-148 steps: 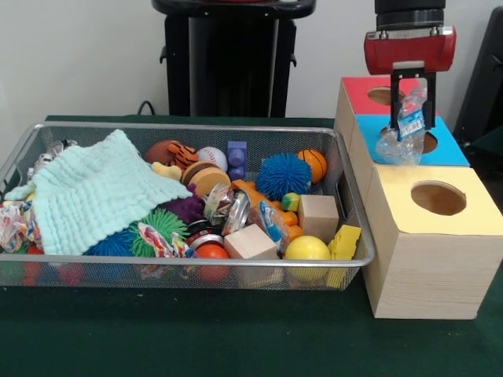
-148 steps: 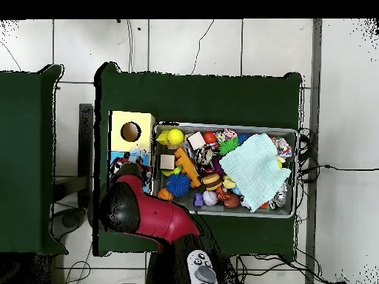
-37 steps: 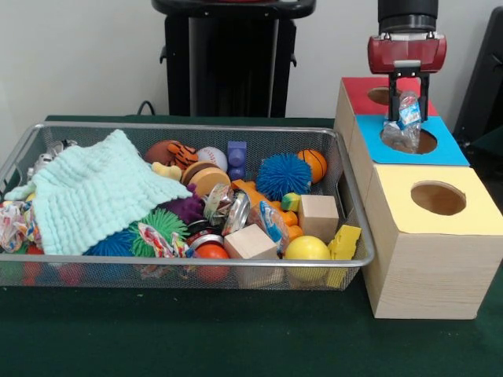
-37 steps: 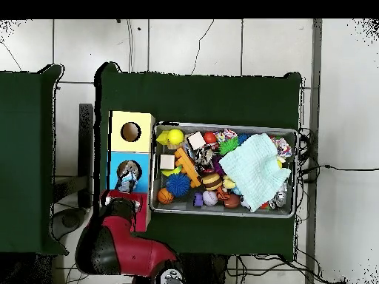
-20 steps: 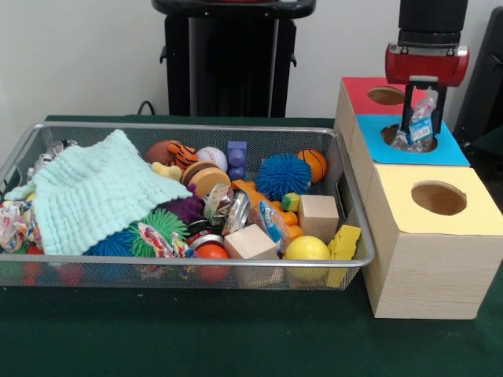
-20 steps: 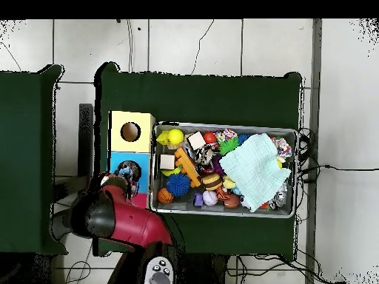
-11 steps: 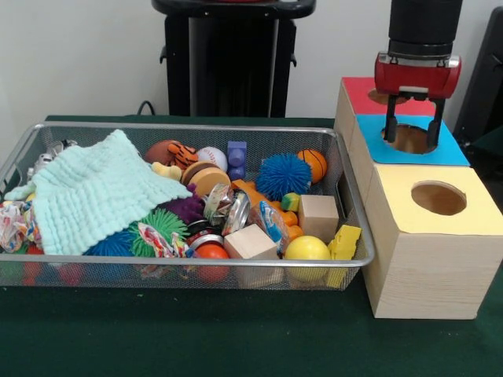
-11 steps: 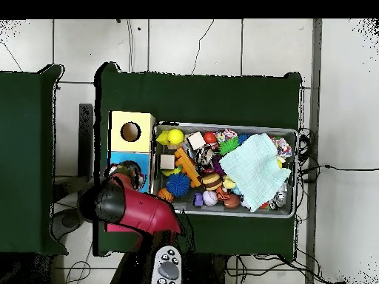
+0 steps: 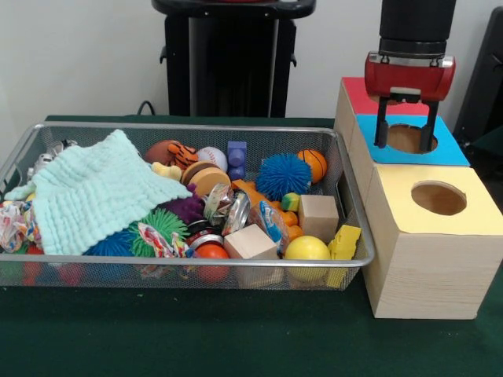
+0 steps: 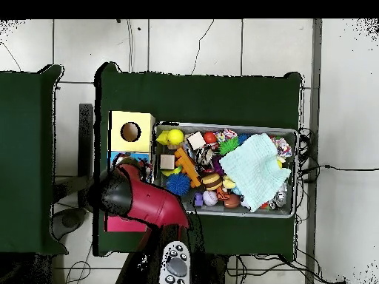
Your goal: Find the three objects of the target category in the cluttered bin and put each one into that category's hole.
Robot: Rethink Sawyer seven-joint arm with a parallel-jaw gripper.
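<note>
A table (image 10: 222, 96) covered in dark green cloth is set on a floor (image 10: 185, 44) of pale square tiles with dark joints. A second green-covered table (image 10: 26, 148) is seen beside it. A plain off-white wall (image 9: 78, 55) is seen behind the table.

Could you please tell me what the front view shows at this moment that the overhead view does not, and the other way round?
Only the front view shows the gripper, open and empty, over the blue-topped box's opening, with the red-topped box just behind it.

Only the overhead view shows the tiled floor around the table and the arm covering most of the blue-topped and red-topped boxes.

Both show the wire mesh bin full of toys, the mint-green cloth and the yellow-topped box with its round hole.
</note>
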